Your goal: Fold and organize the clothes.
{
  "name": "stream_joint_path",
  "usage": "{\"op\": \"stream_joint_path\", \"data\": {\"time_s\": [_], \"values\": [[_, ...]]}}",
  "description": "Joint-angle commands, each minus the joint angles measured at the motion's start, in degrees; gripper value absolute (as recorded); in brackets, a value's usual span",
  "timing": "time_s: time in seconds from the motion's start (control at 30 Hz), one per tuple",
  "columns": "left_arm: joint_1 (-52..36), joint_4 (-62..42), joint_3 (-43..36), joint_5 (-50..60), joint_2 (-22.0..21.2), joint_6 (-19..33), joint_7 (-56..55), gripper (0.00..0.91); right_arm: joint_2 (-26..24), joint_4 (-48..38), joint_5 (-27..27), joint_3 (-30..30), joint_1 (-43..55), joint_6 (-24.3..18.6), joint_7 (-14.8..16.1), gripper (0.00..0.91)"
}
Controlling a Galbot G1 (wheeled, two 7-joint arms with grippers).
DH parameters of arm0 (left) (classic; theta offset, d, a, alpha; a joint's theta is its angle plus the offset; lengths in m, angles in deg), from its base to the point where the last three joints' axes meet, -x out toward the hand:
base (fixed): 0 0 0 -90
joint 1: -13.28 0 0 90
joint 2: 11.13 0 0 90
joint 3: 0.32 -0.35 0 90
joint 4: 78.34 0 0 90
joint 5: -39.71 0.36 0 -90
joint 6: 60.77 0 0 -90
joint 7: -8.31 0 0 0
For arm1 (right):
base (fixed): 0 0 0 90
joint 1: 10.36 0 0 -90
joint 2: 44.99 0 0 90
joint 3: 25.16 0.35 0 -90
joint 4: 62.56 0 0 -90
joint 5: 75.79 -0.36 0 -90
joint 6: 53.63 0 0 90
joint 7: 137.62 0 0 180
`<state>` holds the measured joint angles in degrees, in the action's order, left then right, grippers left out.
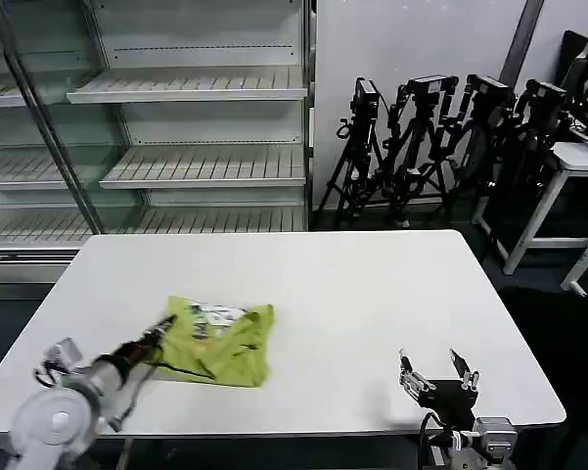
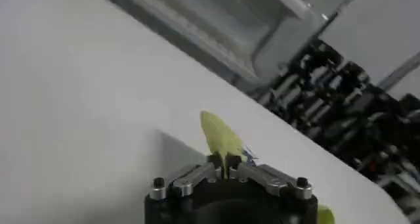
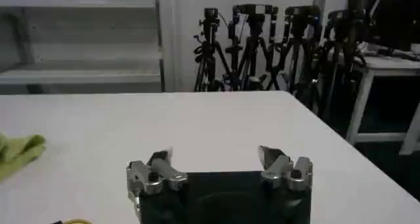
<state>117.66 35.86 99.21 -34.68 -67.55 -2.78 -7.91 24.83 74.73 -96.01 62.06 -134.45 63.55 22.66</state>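
The T-shirt (image 1: 223,343) lies crumpled on the white table (image 1: 352,294), toward my left side and near the front edge, a lime yellow-green heap with its hem bunched up. A patch of white print (image 1: 213,314) shows on the top of the heap, at the far side; there are dark marks in it, but I cannot read any letters or make out a brand.

My left gripper (image 1: 166,328) is at the left edge of the heap, the arm reaching in low across the table. From the left wrist camera I see my fingers (image 2: 216,161) pressed together with a fold of the T-shirt (image 2: 222,138) clamped between them, and that fold stands up in a small green peak above the fingertips.

My right gripper (image 1: 437,371) sits near the front right corner of the table, well apart from the T-shirt, with its fingers spread wide and nothing between them. The right wrist camera shows the same gripper (image 3: 215,157) with both fingers apart over bare tabletop, and a corner of the T-shirt (image 3: 18,152) far off to the side.

Beyond the table stand white shelves (image 1: 196,88) behind a glass door, and a row of black tripods (image 1: 440,147) with cameras along the wall. A second white table (image 1: 577,162) stands to the right.
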Motion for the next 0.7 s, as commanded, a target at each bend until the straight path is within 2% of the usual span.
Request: {"op": "stream_joint_path", "data": {"time_s": [0.03, 0.17, 0.3, 0.4, 0.5, 0.6, 0.7], "values": [[1.96, 1.59, 19.14, 20.37, 17.04, -0.47, 7.40, 0.050, 0.04, -0.54, -0.30, -1.51, 2.06, 0.06, 0.01, 0.907], [2.29, 6.54, 18.73, 25.01, 20.90, -1.01, 7.89, 0.050, 0.22, -0.85, -0.33, -2.57, 2.80, 0.07, 0.01, 0.907], [3.56, 12.10, 10.48, 30.33, 19.92, -1.00, 6.59, 0.050, 0.50, -1.03, -0.19, -3.09, 2.91, -0.07, 0.09, 0.907], [4.48, 13.36, -1.21, 35.10, 15.82, -0.99, 6.04, 0.050, 1.04, -1.21, 0.12, -3.43, 2.76, -0.21, 0.12, 0.907], [3.38, 10.49, -12.80, 39.86, 9.43, -1.02, 4.42, 0.050, 1.61, -1.34, 0.83, -3.70, 2.23, -0.54, 0.21, 0.907], [2.13, 10.34, -18.81, 42.95, 5.03, -1.03, 2.97, 0.050, 1.94, -1.36, 1.14, -3.58, 1.85, -0.59, 0.23, 0.907], [0.08, 12.23, -23.50, 43.71, 2.38, -1.04, 1.39, 0.050, 2.15, -1.68, 1.47, -3.40, 1.64, -0.61, 0.24, 0.907]]}}
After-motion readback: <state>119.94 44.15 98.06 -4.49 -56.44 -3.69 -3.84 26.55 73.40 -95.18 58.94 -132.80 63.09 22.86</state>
